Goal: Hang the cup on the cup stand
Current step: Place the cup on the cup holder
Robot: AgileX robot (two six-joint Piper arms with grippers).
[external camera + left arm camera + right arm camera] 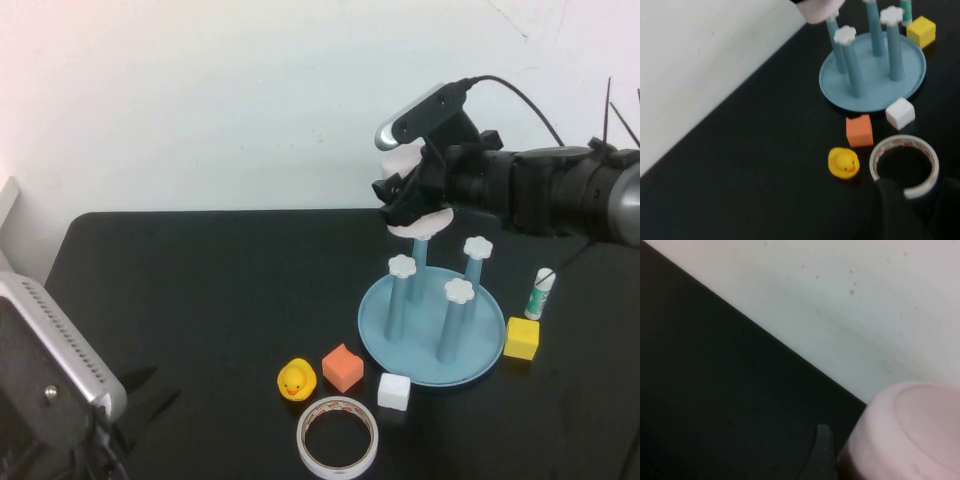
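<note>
The pale pink cup (424,222) hangs upside down in my right gripper (408,195), which is shut on it above the back of the table. Its mouth sits right over the back-left post (419,252) of the blue cup stand (425,352), and that post's cap is hidden. The right wrist view shows the cup's base (912,432) beside one dark fingertip (823,447). Three other posts with white flower caps stand bare. My left gripper (920,205) hovers high at the front left, open and holding nothing, well to the left of the tape ring (904,162).
In front of the stand lie a yellow duck (296,380), an orange cube (343,367), a white cube (394,391) and the tape ring (338,437). A yellow cube (521,338) and a glue stick (540,293) sit to the stand's right. A white wall backs the table.
</note>
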